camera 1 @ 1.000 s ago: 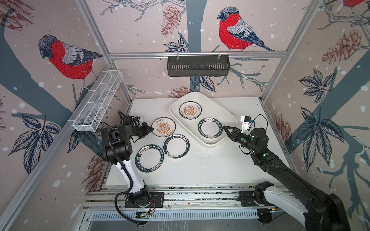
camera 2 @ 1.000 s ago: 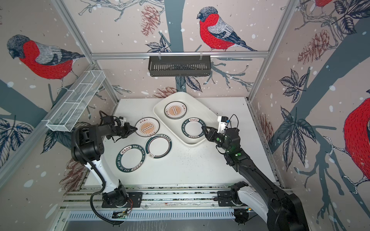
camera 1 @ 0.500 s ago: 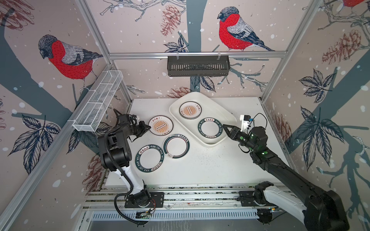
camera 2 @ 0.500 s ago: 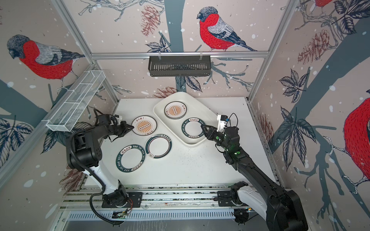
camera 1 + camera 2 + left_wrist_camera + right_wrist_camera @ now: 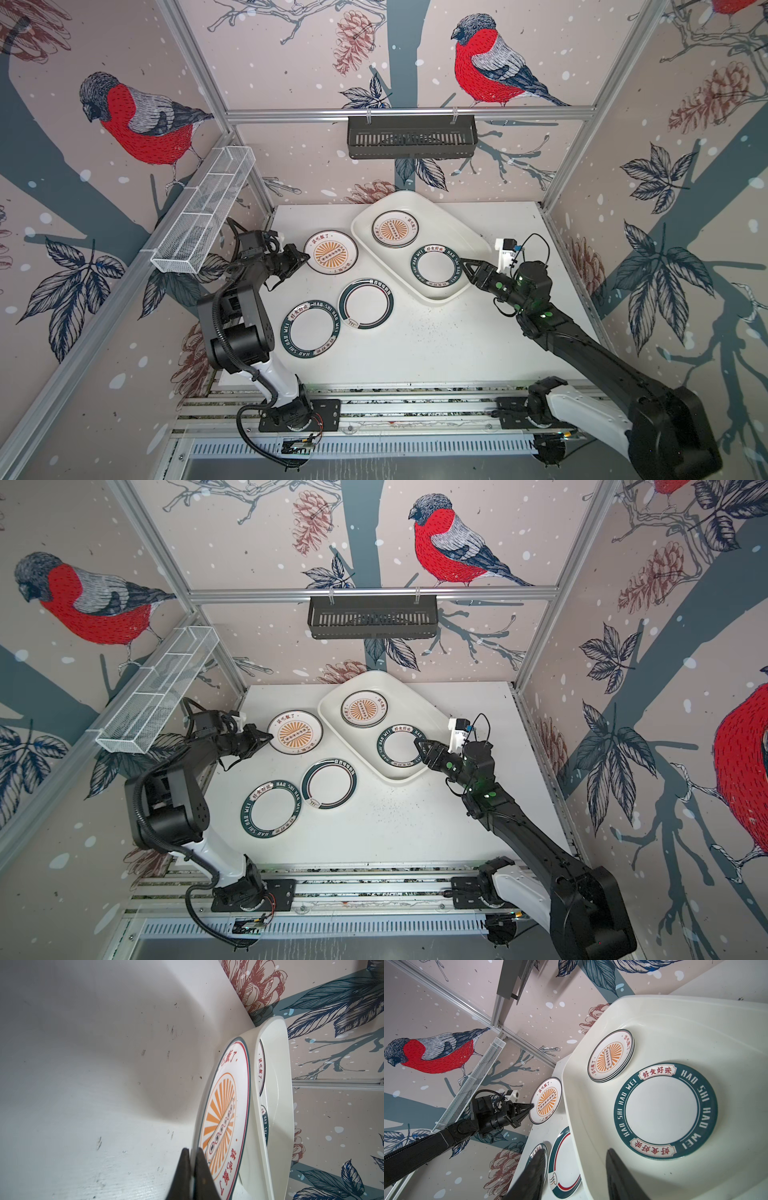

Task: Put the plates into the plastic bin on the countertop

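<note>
Two jaws of the left gripper (image 5: 302, 258) are pinched tight on the rim of a sunburst plate (image 5: 331, 252), as the left wrist view shows from close by; that plate is over the countertop (image 5: 436, 340) just beside the plastic bin (image 5: 455, 232) and not yet in it, and whether it is lifted clear of the surface I cannot tell; the right gripper (image 5: 466, 268) hangs over the near rim of the bin with its jaws parted and nothing between them, its tips close to a teal-lettered plate (image 5: 436, 266) that lies flat on the bin floor; further back in the bin sits a stack of sunburst plates (image 5: 394, 229), which the right wrist view shows as several rims, seemingly three; so roughly four plates look delivered; outside the bin, besides the one in the left grip, a teal-ringed plate (image 5: 365, 303) and a second teal-lettered plate (image 5: 311, 328) lie flat on the countertop, the two nearly touching; by my reckoning the task is a little past halfway, with three plates left to carry over, and the gripped sunburst plate looks like the next to go in.
</note>
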Robot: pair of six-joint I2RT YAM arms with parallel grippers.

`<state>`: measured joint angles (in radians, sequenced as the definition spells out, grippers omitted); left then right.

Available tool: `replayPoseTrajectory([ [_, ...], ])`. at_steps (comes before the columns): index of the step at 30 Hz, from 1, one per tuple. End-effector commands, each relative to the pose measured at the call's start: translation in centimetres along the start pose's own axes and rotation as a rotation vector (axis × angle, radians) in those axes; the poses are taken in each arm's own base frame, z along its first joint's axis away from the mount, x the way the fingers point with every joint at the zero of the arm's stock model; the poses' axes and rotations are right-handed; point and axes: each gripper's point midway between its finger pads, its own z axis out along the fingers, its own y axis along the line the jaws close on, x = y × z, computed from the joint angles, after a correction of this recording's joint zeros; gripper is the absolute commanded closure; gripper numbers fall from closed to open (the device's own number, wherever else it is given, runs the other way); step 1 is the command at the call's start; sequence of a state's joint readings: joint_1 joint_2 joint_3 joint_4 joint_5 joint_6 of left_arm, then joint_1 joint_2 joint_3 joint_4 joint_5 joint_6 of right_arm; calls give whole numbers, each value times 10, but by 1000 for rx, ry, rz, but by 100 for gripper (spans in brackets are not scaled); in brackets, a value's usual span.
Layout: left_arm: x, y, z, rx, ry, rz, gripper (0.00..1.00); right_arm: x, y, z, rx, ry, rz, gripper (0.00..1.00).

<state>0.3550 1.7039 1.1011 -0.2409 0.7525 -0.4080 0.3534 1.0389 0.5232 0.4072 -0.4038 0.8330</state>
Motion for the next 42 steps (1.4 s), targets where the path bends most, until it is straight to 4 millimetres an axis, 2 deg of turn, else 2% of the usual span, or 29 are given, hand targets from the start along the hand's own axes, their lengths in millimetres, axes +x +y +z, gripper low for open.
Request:
replayPoseTrajectory([
  [1, -1, -9, -4, 21, -3, -14, 100, -8, 15, 2, -65, -16, -39, 53],
  [9, 0, -29, -14, 77, -16, 1, 100, -9, 15, 5, -69, 8, -48, 53],
  [18, 4, -47, -22, 127, -25, 21, 100, -10, 16, 20, -84, 50, -48, 53],
  [26, 7, -90, -37, 175, -66, 155, 100, -10, 25, 40, -97, 116, -85, 53],
  [27, 8, -93, -38, 178, -68, 164, 100, -5, 21, 47, -90, 140, -80, 53],
  [36, 22, -135, -38, 253, -39, 280, 100, 12, 30, 92, -107, 257, -141, 52],
  [42, 33, -157, -35, 283, -18, 346, 100, 20, 36, 123, -119, 275, -169, 52],
])
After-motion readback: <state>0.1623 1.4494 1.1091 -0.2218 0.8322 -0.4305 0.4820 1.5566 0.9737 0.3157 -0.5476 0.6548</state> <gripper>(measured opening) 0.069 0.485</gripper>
